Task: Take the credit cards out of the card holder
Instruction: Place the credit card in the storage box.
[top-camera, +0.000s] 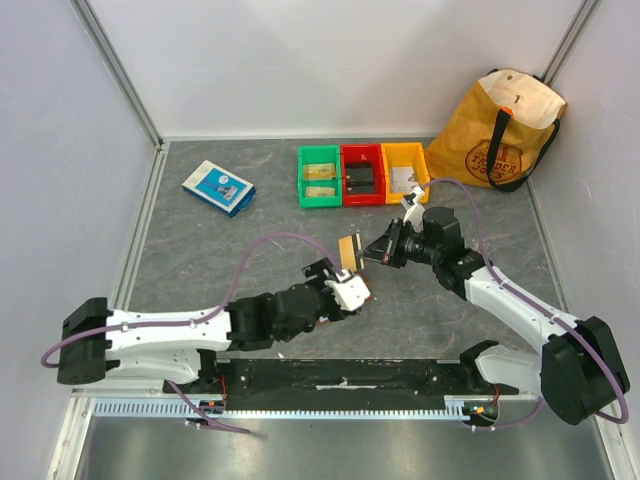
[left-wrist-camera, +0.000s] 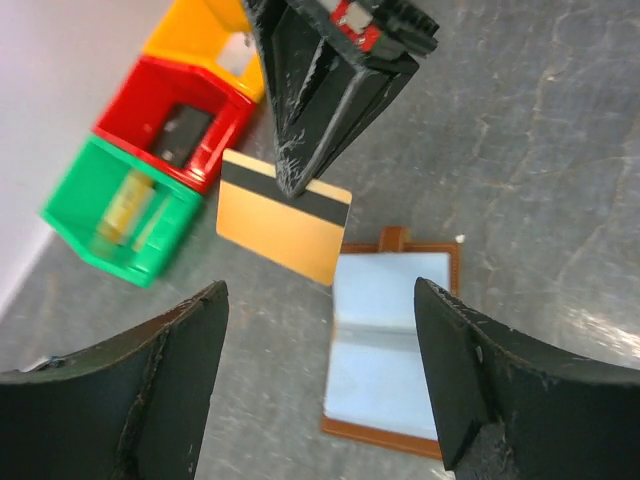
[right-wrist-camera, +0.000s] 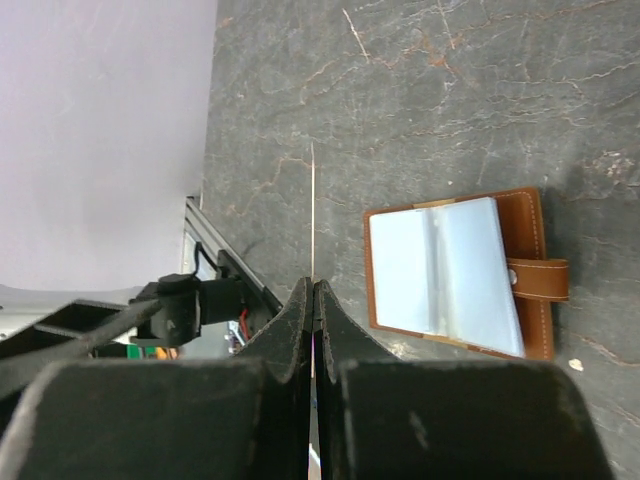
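Obs., near to far.

- Left claw: fingers spread wide, nothing between them. It hovers over the card holder, wrist camera looking down on it. Judgement: it is placed there to take the card that the right claw holds, but no contact shows.
- Card holder: lies open and flat on the desk, brown leather rim outward, pale blue-grey sleeves up, strap tab out to one side. Lying open gives access to the pockets. The sleeves look empty in both wrist views, though a card tucked deeper cannot be ruled out.
- Credit card: tan-gold with a dark band, clear of the holder and lifted above the desk, just beside the holder's far edge.
- Right claw: pressed together on this card, pinching it at the banded edge. The right wrist view shows the card edge-on as a thin line, so the fingers grip its flat faces. Judgement: this extraction is done and a handover to the left claw comes next.
- Beyond: green bin, red bin and yellow bin in a row, each with small items inside. These are possible drop points, but which one is not determinable.
- Far left: blue-and-white box. Far right: tote bag. Neither is involved.
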